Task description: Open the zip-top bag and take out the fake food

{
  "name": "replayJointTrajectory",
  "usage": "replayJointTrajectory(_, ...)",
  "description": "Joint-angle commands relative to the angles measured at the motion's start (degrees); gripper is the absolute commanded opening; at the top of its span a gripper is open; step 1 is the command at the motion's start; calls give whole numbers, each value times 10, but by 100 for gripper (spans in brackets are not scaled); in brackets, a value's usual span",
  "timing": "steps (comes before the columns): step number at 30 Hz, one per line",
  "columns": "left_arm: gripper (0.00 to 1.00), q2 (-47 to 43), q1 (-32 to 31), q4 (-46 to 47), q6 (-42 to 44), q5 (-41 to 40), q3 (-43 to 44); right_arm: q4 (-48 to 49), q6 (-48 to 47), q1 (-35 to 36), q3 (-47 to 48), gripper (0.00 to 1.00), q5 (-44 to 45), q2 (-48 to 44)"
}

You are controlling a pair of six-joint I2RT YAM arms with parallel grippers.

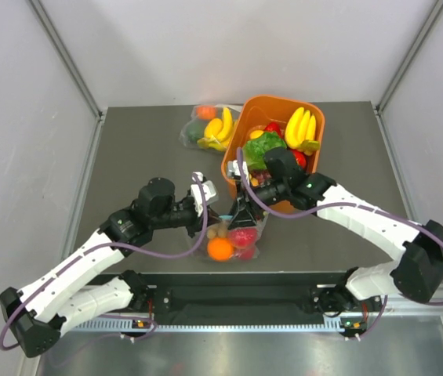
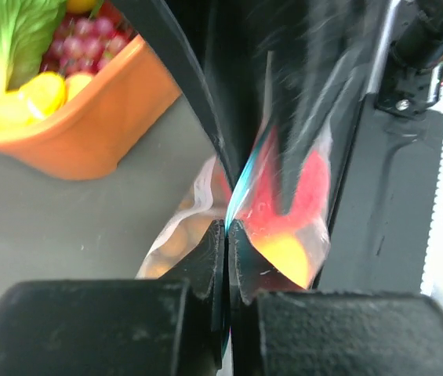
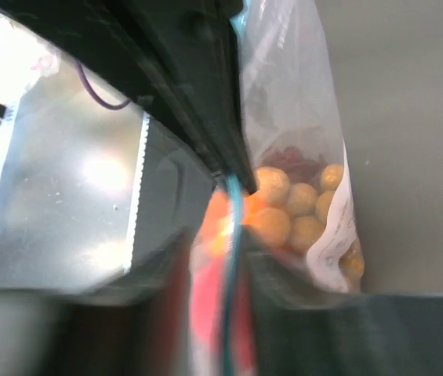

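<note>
The zip-top bag (image 1: pixel 246 225) hangs in a tent shape between both grippers near the table's front edge. Inside it are a round orange (image 1: pixel 220 249), a red apple (image 1: pixel 243 237) and a brownish grape bunch (image 1: pixel 217 232). My left gripper (image 1: pixel 210 216) is shut on the bag's teal zip strip (image 2: pixel 241 184), pinched between its fingertips (image 2: pixel 205 251). My right gripper (image 1: pixel 241 199) opens around the bag's mouth from above. In the right wrist view the teal strip (image 3: pixel 230 235) runs between its blurred fingers (image 3: pixel 323 313), with the grapes (image 3: pixel 299 211) beyond.
An orange bin (image 1: pixel 315 117) with bananas, lettuce and other fake food stands just behind the grippers, and shows in the left wrist view (image 2: pixel 88 133). A second clear bag with bananas (image 1: pixel 209 125) lies left of the bin. The black front rail (image 1: pixel 237 298) is close below.
</note>
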Motion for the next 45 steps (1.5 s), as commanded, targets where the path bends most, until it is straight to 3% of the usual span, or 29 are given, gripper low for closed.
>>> replayJointTrajectory(1, 0, -21, 2, -4, 2, -44, -8, 28, -13, -9, 20, 37, -9, -62)
replayJointTrajectory(2, 0, -31, 2, -2, 0, -58, -11, 30, -10, -11, 10, 52, 1, -71)
replayJointTrajectory(3, 0, -58, 2, 8, -4, -98, -19, 35, -3, -12, 3, 59, 30, -84)
replayJointTrajectory(7, 0, -132, 2, 38, -20, -167, -52, 119, 56, -30, -52, 75, 132, -201)
replayJointTrajectory(11, 0, -154, 2, 38, -30, -166, -65, 197, 105, -37, -140, 96, 221, -310)
replayJointTrajectory(13, 0, -148, 2, 34, -28, -155, -63, 238, 117, -38, -169, 98, 232, -345)
replayJointTrajectory(19, 0, -155, 2, 33, -25, -88, -65, 344, 148, -41, -243, 98, 208, -312)
replayJointTrajectory(31, 0, -190, 2, 45, -31, -58, -73, 506, 178, -96, -330, 96, 138, -258)
replayJointTrajectory(39, 0, -194, 2, 47, -35, -33, -74, 579, 191, -109, -334, 94, 92, -202)
replayJointTrajectory(43, 0, -194, 2, 50, -35, -30, -74, 656, 250, -109, -338, 81, 38, -155)
replayJointTrajectory(45, 0, -193, 2, 52, -36, -25, -75, 718, 273, -109, -346, 67, 19, -129)
